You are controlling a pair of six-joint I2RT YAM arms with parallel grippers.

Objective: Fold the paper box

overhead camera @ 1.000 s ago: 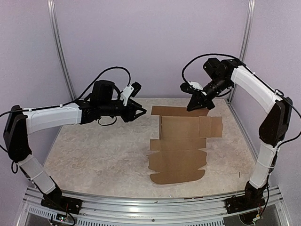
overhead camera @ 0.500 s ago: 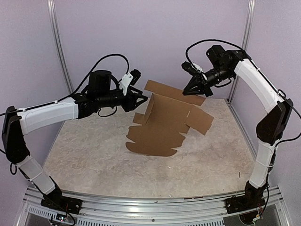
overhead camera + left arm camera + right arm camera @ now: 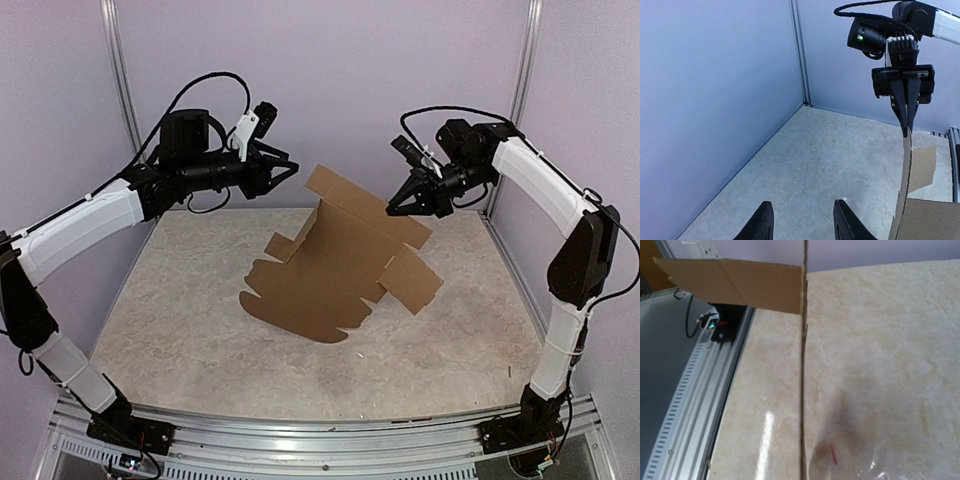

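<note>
2 grippers, right (image 3: 391,210) pinching paper box (image 3: 335,268), left (image 3: 292,168) parted

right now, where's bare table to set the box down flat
Bare tabletop lies left of the paper box, out to the left wall, and in front of it, to the near rail. Crowded back right, where the right gripper holds it up.

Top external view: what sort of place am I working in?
Probably an enclosed robot test cell: plain lilac walls on aluminium posts, a marbled tabletop, and the left arm and right arm bolted to a slotted rail.
</note>
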